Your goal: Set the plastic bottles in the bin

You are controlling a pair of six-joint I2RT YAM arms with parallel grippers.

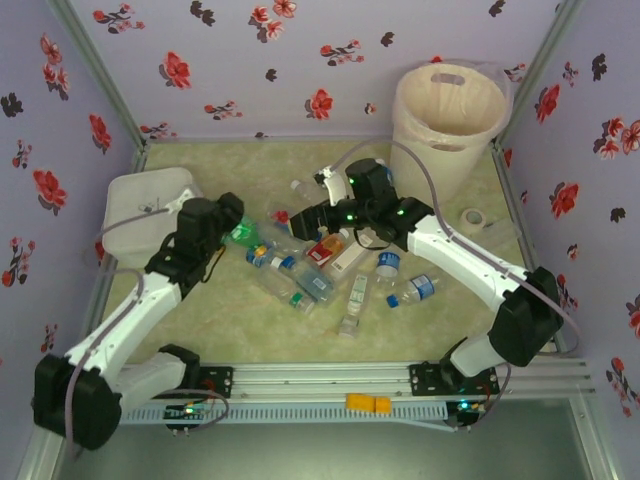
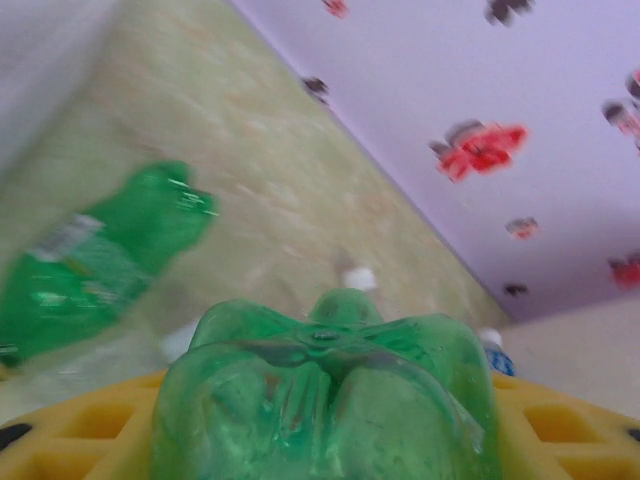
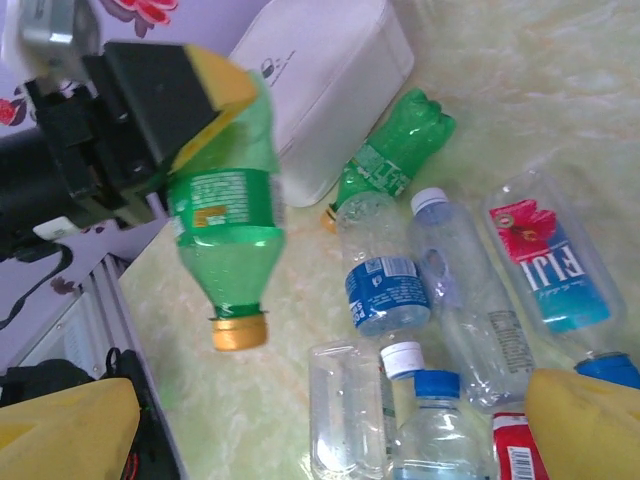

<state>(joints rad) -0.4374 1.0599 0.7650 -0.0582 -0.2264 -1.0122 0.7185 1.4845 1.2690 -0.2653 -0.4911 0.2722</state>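
Bottle (image 3: 225,225), green | in left tool (image 3: 228,115) | right tool (image 3: 325,420) spread

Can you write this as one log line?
left gripper: shut on green bottle | right gripper: open above loose bottles | bin: upright

left gripper (image 1: 233,227): holds green bottle (image 1: 245,236) | bottle pile (image 1: 322,272): centre, lying flat | bin (image 1: 450,105): far right, upright

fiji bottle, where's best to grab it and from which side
Probably the labelled middle of the Fiji bottle, from straight above, closing across its width: it lies flat on its side, and a clear bottle lies close along one flank.
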